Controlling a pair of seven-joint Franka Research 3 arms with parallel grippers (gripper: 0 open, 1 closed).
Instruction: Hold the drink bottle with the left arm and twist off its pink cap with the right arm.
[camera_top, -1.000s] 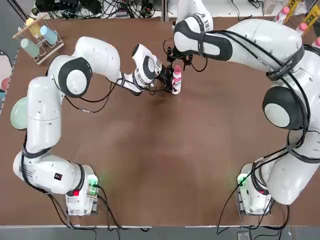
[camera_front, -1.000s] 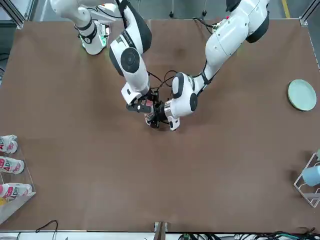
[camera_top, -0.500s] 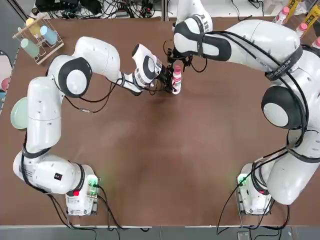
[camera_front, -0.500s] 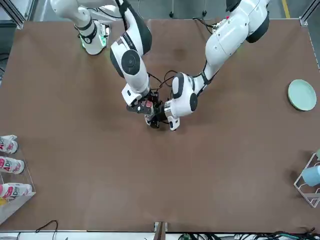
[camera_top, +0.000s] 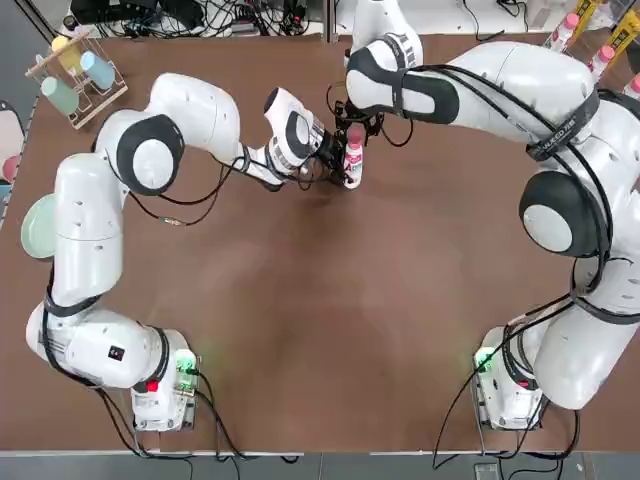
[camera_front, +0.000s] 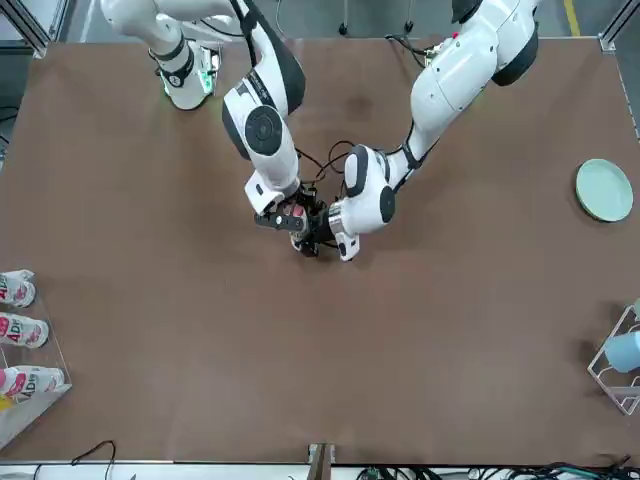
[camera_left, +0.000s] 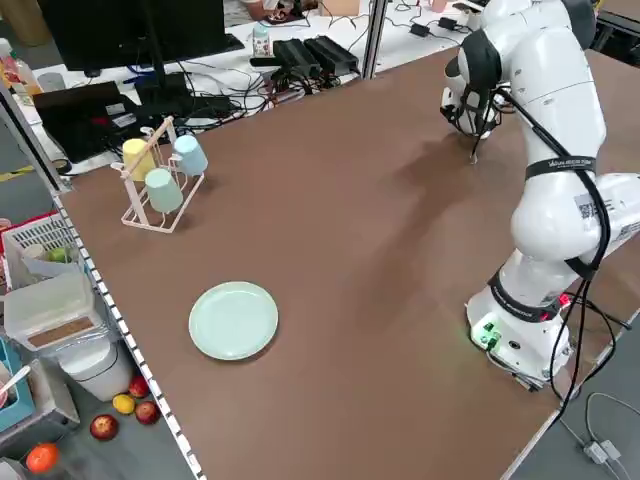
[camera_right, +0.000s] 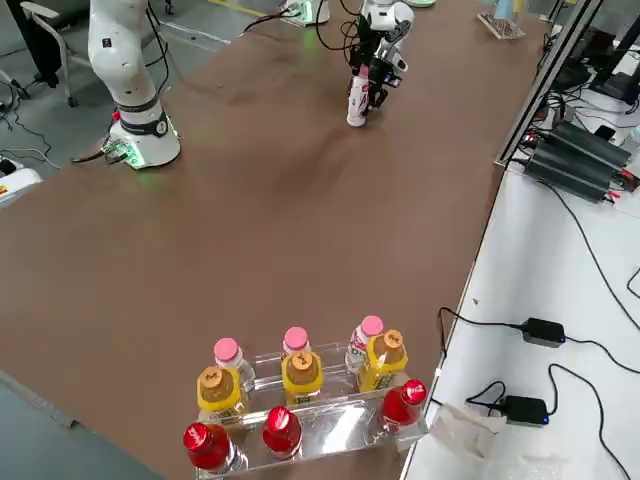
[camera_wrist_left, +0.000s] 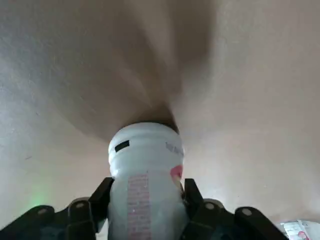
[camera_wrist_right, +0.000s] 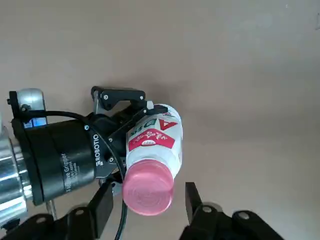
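from overhead, the small slim white plastic drink bottle (camera_top: 352, 163) stands at twelve o'clock of the brown table (camera_top: 330, 320), the left gripper (camera_top: 333, 164) pinching its body from nine o'clock. right wrist view: the tiny round pink screw cap (camera_wrist_right: 148, 193) sits between the right gripper (camera_wrist_right: 148, 206) fingers, spread either side, gaps showing. left wrist view: pads (camera_wrist_left: 102, 197) pressed on the label. i'd say the cap-grasp step; next, close squarely, then twist.
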